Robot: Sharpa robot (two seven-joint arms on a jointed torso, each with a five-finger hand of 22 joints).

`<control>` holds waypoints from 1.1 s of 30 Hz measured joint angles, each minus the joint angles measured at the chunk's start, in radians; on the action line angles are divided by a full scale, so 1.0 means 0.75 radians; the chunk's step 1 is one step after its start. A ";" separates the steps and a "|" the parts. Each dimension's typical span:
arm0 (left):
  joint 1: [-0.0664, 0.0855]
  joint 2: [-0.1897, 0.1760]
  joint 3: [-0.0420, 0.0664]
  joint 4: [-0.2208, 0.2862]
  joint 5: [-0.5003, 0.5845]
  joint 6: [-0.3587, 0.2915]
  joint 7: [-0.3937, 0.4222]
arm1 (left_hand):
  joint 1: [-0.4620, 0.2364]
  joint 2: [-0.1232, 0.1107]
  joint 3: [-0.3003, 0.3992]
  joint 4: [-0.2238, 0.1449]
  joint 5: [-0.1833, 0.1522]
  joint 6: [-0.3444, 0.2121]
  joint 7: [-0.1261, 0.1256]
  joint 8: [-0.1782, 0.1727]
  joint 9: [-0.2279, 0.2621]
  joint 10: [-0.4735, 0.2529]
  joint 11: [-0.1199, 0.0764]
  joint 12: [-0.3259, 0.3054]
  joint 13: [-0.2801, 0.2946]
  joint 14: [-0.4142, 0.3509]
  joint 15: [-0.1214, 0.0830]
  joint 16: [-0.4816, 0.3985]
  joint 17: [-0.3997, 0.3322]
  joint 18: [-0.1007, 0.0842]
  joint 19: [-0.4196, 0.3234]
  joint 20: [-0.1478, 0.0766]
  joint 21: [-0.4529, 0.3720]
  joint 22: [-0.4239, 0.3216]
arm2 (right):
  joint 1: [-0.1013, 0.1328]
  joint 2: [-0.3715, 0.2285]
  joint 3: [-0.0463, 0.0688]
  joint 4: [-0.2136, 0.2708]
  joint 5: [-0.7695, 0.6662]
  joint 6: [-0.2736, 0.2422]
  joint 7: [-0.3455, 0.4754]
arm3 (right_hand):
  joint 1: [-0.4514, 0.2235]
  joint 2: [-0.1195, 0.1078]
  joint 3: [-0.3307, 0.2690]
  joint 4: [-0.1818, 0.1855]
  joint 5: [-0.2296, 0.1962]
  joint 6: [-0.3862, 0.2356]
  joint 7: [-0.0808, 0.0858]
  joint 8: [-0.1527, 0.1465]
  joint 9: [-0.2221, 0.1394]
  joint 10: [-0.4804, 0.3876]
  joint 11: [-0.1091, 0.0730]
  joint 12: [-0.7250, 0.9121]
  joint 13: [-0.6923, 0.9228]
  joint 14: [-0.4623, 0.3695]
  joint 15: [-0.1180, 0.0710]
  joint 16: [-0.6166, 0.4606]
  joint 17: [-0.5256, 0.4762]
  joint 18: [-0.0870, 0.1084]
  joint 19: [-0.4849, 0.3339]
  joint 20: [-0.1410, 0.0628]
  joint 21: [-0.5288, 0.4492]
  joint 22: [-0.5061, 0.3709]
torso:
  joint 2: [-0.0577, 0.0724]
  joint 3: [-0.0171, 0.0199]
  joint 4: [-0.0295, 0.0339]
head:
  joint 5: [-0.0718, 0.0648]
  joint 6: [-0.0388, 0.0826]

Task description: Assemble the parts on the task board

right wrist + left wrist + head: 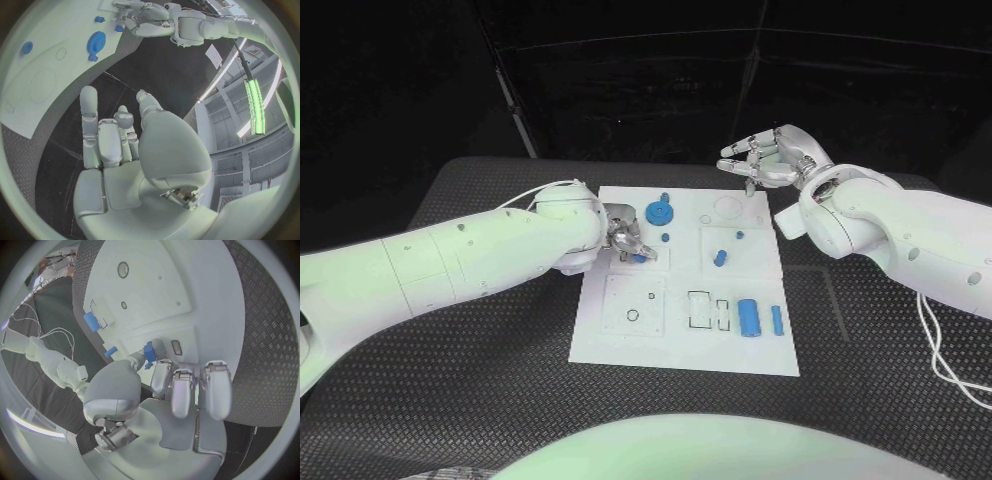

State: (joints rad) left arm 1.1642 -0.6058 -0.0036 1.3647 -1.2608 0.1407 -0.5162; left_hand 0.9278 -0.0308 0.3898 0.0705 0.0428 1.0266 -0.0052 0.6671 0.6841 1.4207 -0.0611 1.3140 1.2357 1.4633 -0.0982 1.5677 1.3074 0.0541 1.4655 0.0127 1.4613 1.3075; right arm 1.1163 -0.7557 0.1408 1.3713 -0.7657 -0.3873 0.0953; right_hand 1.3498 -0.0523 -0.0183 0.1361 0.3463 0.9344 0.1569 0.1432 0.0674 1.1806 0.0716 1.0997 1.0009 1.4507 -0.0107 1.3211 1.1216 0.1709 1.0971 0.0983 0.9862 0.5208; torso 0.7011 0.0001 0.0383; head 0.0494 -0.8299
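Left hand pinching a small blue part over the left side of the white task board on the black desk. Right hand raised beyond the board's far edge, fingers loosely curled, holding nothing. Blue gear seated near the far edge.
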 measured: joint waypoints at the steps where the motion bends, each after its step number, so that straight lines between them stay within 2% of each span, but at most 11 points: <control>1: 0.000 0.000 0.000 0.000 0.000 0.001 0.000 | -0.002 -0.002 -0.007 0.004 0.000 0.000 0.000 -0.001 -0.001 0.000 0.000 0.000 0.000 0.000 0.000 0.000 0.000 0.000 0.000 0.000 0.000 0.000 | 0.000 0.000 0.000 0.000 0.000 0.000 0.000 | 0.000 0.000 0.000 0.000 0.000 -0.002 -0.002 0.000 0.000 0.000 0.000 0.000 -0.001 0.000 0.000 0.000 0.000 0.000 0.000 0.000 0.000 0.000 | 0.000 0.0000 0.0000 | 0.000 0.000; 7: 0.000 -0.001 0.000 0.000 0.000 0.002 0.000 | -0.015 -0.002 -0.043 0.029 0.000 0.002 -0.002 -0.005 -0.001 0.000 0.000 0.000 0.002 0.000 0.000 0.000 0.000 0.000 0.000 0.000 0.000 0.000 | 0.000 -0.001 0.000 0.000 0.000 0.001 0.000 | 0.000 0.000 0.000 0.000 0.000 -0.002 -0.002 0.000 0.000 0.000 0.000 0.000 -0.001 0.000 0.000 0.000 0.000 0.000 0.000 0.000 0.000 0.000 | 0.000 0.0000 -0.0001 | 0.001 -0.001; 17: 0.000 -0.002 0.000 0.002 0.000 -0.001 0.000 | -0.015 -0.002 -0.061 0.033 0.000 0.002 -0.002 -0.005 -0.001 0.000 0.000 0.000 0.002 0.000 0.000 0.000 0.000 0.000 0.000 0.000 0.000 0.000 | 0.000 0.000 0.000 0.001 0.000 0.002 0.001 | 0.000 0.000 0.000 0.000 0.000 -0.002 -0.002 0.005 0.000 -0.005 -0.005 0.000 0.000 0.000 0.000 0.000 0.000 0.000 0.000 0.000 0.000 0.000 | 0.000 -0.0005 -0.0004 | 0.001 -0.001; 20: -0.001 -0.003 -0.001 0.003 0.000 -0.005 0.000 | -0.003 0.010 -0.065 0.029 0.000 0.002 -0.002 -0.005 -0.001 0.000 0.000 0.000 0.003 0.000 0.000 0.000 0.000 0.000 0.000 0.000 0.000 0.000 | 0.000 0.000 0.000 0.000 0.000 0.002 0.001 | 0.000 0.000 0.000 0.000 0.000 -0.002 -0.002 0.005 0.000 -0.005 -0.005 0.000 0.000 0.000 0.000 0.000 0.000 0.000 0.000 0.000 -0.005 -0.001 | 0.000 -0.0005 -0.0004 | 0.001 -0.001; 26: -0.002 -0.005 -0.001 0.006 0.000 -0.016 -0.001 | -0.003 0.010 -0.089 0.038 0.000 0.004 -0.004 -0.004 -0.001 0.000 0.000 0.000 0.003 0.000 0.000 0.000 0.000 0.000 0.000 0.000 0.000 0.000 | 0.000 0.000 0.000 0.000 0.000 0.002 0.001 | -0.005 -0.005 0.000 0.000 0.000 -0.002 -0.002 0.005 0.000 -0.005 -0.005 0.000 -0.002 0.000 0.000 0.000 0.000 0.000 0.000 0.000 -0.005 -0.001 | 0.000 -0.0005 -0.0005 | 0.001 -0.001; 33: -0.004 -0.008 -0.002 0.009 0.001 -0.027 -0.001 | -0.018 -0.006 -0.139 0.066 0.000 0.000 0.001 -0.011 0.000 0.000 0.000 0.000 0.003 0.000 0.000 0.000 0.000 0.000 0.000 0.000 0.000 0.000 | 0.000 -0.001 0.000 0.000 0.000 0.002 0.001 | -0.005 -0.005 0.000 0.000 0.000 -0.002 -0.002 0.005 0.000 -0.005 -0.005 0.000 -0.001 0.000 0.000 0.000 0.000 0.000 0.000 0.000 -0.005 -0.001 | 0.000 -0.0005 -0.0006 | 0.000 -0.001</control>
State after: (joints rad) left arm 1.1613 -0.6117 -0.0054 1.3714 -1.2602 0.1202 -0.5168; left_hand 0.9140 -0.0351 0.2857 0.1198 0.0427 1.0264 -0.0048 0.6590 0.6837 1.4204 -0.0609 1.3140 1.2378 1.4633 -0.0981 1.5677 1.3074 0.0540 1.4654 0.0127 1.4613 1.3074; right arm 1.1163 -0.7562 0.1408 1.3712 -0.7657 -0.3855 0.0960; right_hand 1.3460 -0.0562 -0.0184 0.1361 0.3463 0.9330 0.1556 0.1471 0.0674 1.1770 0.0679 1.0997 0.9998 1.4507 -0.0107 1.3211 1.1217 0.1709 1.0971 0.0983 0.9824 0.5199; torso 0.7008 -0.0003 0.0378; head 0.0491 -0.8304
